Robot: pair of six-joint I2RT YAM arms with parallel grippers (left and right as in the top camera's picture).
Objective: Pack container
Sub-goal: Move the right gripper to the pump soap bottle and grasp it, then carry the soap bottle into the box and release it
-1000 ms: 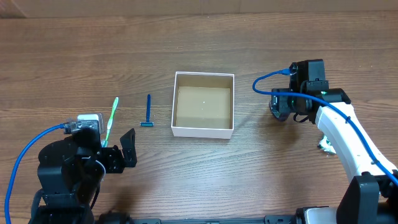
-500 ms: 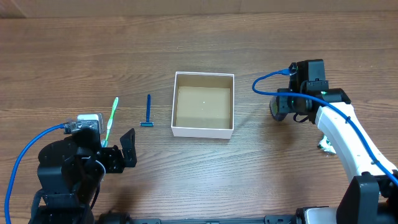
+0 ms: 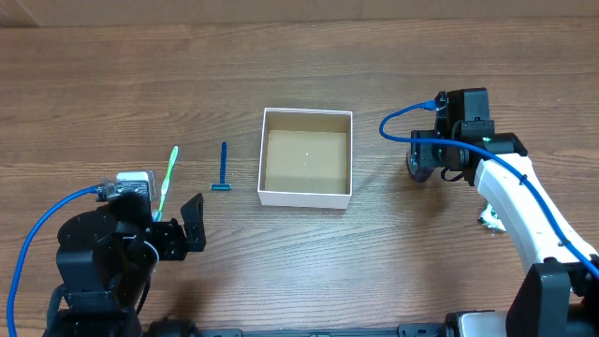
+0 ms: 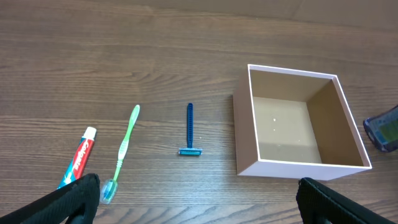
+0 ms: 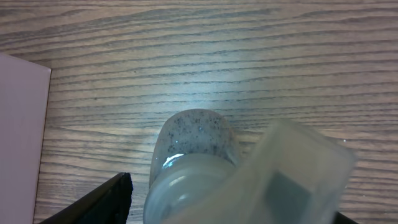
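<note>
The container (image 3: 306,194), a white square box with a tan inside, stands empty at mid-table and shows in the left wrist view (image 4: 298,167). My right gripper (image 3: 423,161) is to its right, open, with its fingers (image 5: 233,205) around a translucent speckled bottle (image 5: 193,155). A thin gap shows beside its left finger. The bottle also shows in the left wrist view (image 4: 382,127). My left gripper (image 3: 194,225) is open and empty (image 4: 199,199) at the front left. A blue razor (image 3: 223,168), a green toothbrush (image 3: 167,178) and a toothpaste tube (image 4: 78,163) lie left of the container.
A small white and green item (image 3: 487,220) lies on the table beside my right arm. The blue cables of both arms loop over the table. The table's far edge runs along the top of the overhead view.
Almost nothing has moved. The bottle at my right gripper looked brighter half a second ago and looks darker now. The left arm is still.
</note>
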